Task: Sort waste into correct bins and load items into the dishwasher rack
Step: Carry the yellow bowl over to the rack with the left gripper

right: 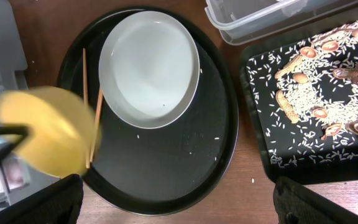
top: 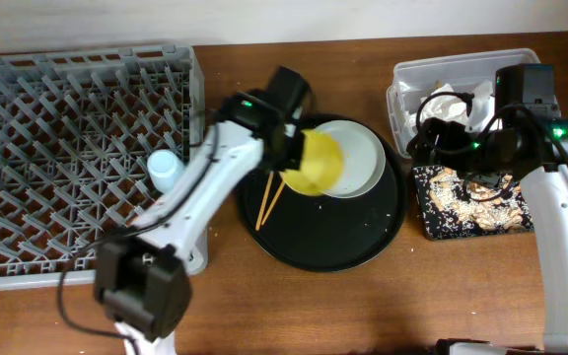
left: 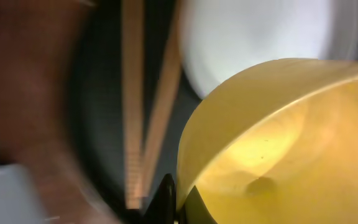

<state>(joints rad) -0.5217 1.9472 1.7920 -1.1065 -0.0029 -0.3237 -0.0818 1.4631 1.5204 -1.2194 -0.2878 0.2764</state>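
Observation:
My left gripper is shut on the rim of the yellow bowl and holds it tilted above the round black tray. The rim grip shows in the left wrist view, with the bowl filling the lower right of the frame. The grey-green plate lies on that tray, with two chopsticks to its left. A blue cup stands in the grey dishwasher rack. A white napkin lies in the clear tub. Food scraps lie in the black rectangular tray. My right gripper is open and empty. The pink cup is not clearly in view.
The large round black tray sits mid-table between the rack and the two bins. In the right wrist view, the plate, chopsticks and blurred bowl show. Rice grains dot the round tray and the rectangular tray.

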